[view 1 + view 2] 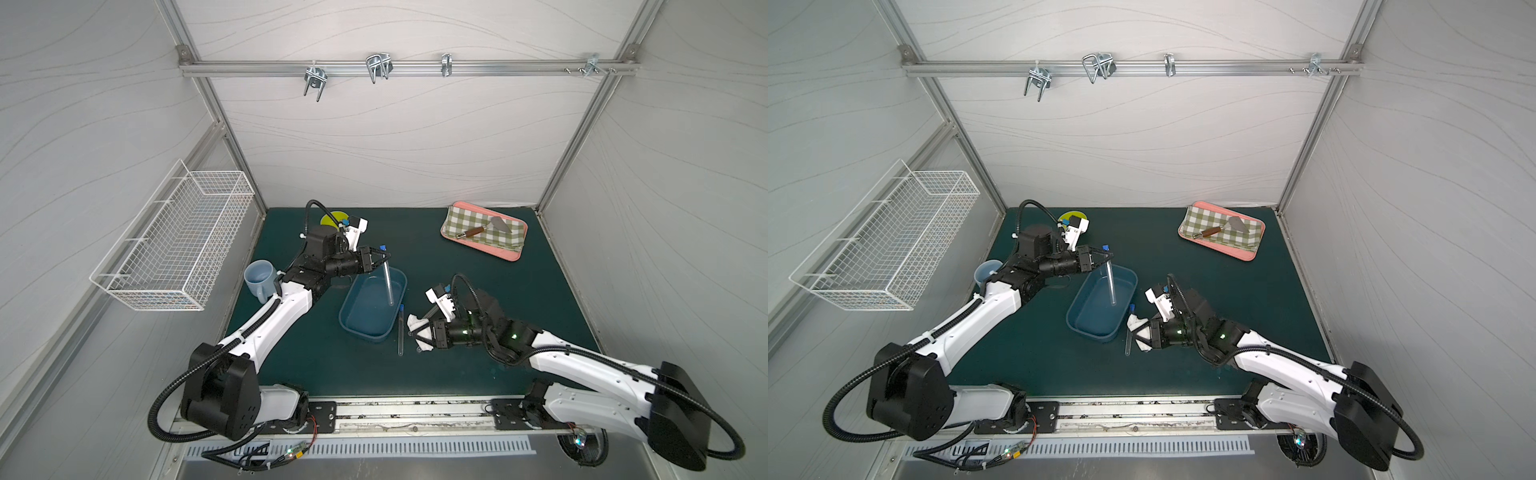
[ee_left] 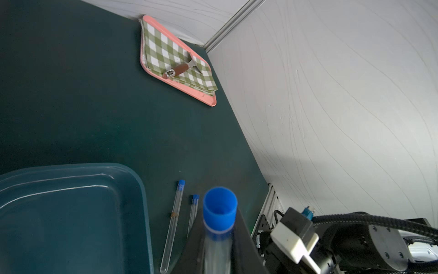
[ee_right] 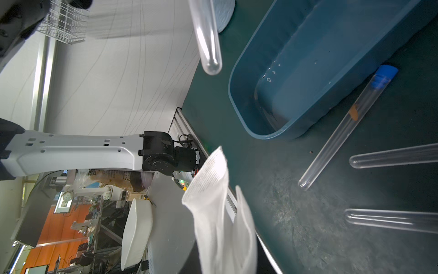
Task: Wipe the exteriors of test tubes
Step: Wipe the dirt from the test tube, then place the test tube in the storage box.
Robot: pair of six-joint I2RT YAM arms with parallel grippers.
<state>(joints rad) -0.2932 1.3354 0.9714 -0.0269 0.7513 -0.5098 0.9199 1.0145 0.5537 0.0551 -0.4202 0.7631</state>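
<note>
One test tube (image 1: 389,282) hangs over the blue tub (image 1: 365,335), pinched near its cap (image 1: 383,248) by the left gripper (image 1: 380,254). An orange-marked tube (image 1: 400,332) lies on the mat (image 1: 457,291) beside the tub. The right gripper (image 1: 420,332) clamps a white cloth (image 1: 413,321).

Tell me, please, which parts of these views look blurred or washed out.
Left wrist view: the held tube's cap is blurred close to the lens, the tray sharp. Right wrist view: the cloth is washed out and soft. Both top views: evenly lit.
</note>
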